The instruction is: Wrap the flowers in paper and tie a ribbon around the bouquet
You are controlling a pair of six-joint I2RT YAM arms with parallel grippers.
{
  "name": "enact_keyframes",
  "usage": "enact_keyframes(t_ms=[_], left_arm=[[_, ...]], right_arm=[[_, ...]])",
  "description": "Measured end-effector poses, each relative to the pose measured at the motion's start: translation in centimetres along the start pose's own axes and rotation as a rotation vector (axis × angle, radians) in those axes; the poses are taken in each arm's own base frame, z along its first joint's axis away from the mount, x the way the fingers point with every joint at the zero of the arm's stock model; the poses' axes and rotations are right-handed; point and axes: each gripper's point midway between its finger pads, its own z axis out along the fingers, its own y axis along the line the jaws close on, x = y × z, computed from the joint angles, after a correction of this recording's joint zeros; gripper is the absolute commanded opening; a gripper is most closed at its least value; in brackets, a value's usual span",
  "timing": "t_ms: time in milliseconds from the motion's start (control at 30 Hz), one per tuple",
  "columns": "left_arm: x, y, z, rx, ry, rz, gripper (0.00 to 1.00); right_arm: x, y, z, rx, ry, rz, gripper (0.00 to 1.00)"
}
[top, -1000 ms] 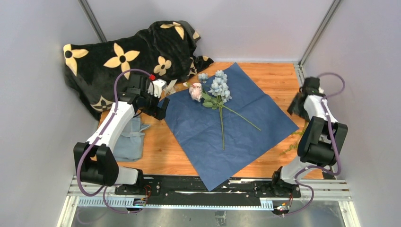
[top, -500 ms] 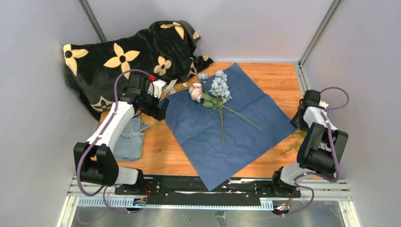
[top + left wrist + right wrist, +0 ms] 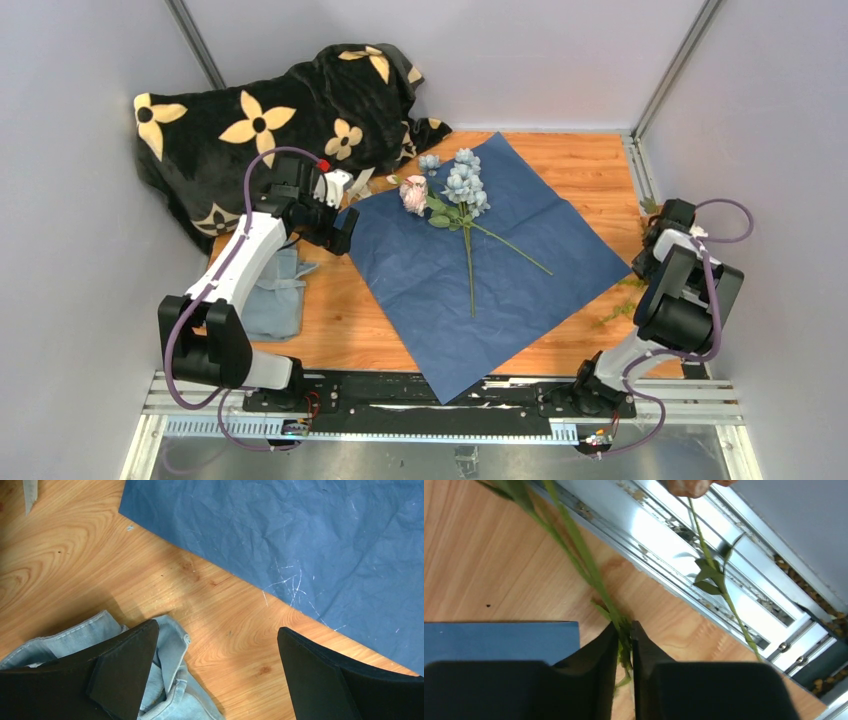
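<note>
**Thin stem may slip the pinch**

We judge the risk sits at the right gripper (image 3: 623,630). The loose green stem (image 3: 591,575) is thin and floppy, so it could slide out on a lift, or snag the second stem (image 3: 709,572) lying over the metal rail (image 3: 664,535). The jaws are nearly together, pinching that stem just beside a corner of the paper (image 3: 499,642). Further out, the paper lies flat with the flowers (image 3: 455,190) on it. The left gripper (image 3: 216,630) hangs wide open, holding nothing, above bare wood between the denim cloth (image 3: 172,655) and the paper's edge.
</note>
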Motion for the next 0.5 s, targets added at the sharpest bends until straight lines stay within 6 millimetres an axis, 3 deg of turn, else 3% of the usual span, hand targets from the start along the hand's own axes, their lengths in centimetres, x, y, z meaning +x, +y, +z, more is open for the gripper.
enact_keyframes(t_ms=[167, 267, 367, 433, 500], left_arm=[[0.0, 0.0, 0.0, 0.0, 0.001, 0.0, 1.0], [0.0, 0.0, 0.0, 0.0, 0.001, 0.0, 1.0], [-0.1, 0.0, 0.0, 0.0, 0.001, 0.0, 1.0], [-0.1, 0.0, 0.0, 0.0, -0.001, 0.001, 1.0], [-0.2, 0.0, 0.0, 0.0, -0.001, 0.001, 1.0]], right_arm=[[-0.3, 0.5, -0.3, -0.022, -0.003, -0.046, 0.0], [-1.4, 0.7, -2.1, -0.011, -0.043, -0.094, 0.0], [-5.1, 2.1, -6.8, -0.013, -0.191, -0.166, 0.0], [-8.0, 3.8, -11.0, -0.035, -0.327, -0.208, 0.0], [-10.6, 6.2, -16.8, -0.103, -0.491, -0.26, 0.0]])
